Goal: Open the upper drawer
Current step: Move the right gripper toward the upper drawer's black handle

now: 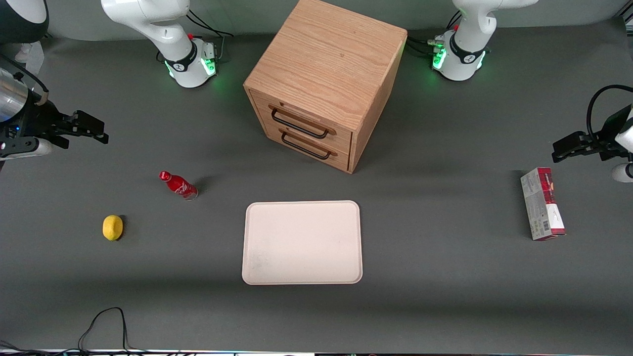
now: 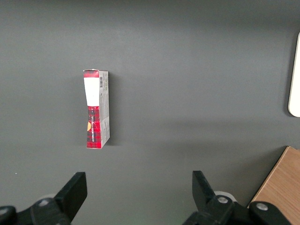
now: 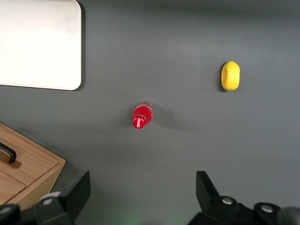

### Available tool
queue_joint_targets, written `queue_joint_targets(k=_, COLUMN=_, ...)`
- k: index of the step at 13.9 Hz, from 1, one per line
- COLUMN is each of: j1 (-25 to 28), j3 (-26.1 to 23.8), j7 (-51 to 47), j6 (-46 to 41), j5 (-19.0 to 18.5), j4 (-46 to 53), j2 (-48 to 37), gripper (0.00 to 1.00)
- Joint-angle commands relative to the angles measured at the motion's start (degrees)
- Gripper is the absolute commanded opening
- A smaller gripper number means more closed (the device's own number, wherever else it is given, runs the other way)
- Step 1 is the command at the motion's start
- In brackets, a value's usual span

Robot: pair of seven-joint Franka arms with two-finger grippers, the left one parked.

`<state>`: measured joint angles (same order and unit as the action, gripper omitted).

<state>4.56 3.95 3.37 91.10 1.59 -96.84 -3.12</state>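
A boxy oak cabinet [image 1: 329, 64] stands at the back middle of the table. Its upper drawer [image 1: 301, 120] is shut, with a wide black wire handle [image 1: 298, 124]. The matching bottom drawer [image 1: 307, 145] below it is shut too. My right gripper [image 1: 84, 128] hangs open and empty above the table at the working arm's end, well apart from the cabinet. In the right wrist view the gripper [image 3: 140, 187] has its fingers spread wide, with a corner of the cabinet [image 3: 28, 168] and a bit of handle [image 3: 7, 153] showing.
A red bottle [image 1: 178, 185] stands between my gripper and the cabinet, nearer the front camera; it also shows in the right wrist view [image 3: 142, 115]. A yellow lemon [image 1: 113, 227] lies nearer still. A white tray [image 1: 302, 242] sits in front of the cabinet. A red-and-white box [image 1: 542, 203] lies toward the parked arm's end.
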Motion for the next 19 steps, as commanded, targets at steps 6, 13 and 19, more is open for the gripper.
queue_joint_targets(k=6, j1=1.16, j3=-0.26, j7=1.20, j6=-1.89, j5=-1.07, j4=3.41, j2=2.76, gripper=1.00)
queue_joint_targets(k=13, j1=1.33, j3=-6.31, j7=0.41, j6=-2.07, j5=-1.24, j4=6.48, j2=5.84, gripper=1.00)
queue_joint_targets(k=19, j1=1.24, j3=-17.91, j7=0.58, j6=-2.33, j5=-0.72, j4=10.18, j2=11.54, gripper=1.00)
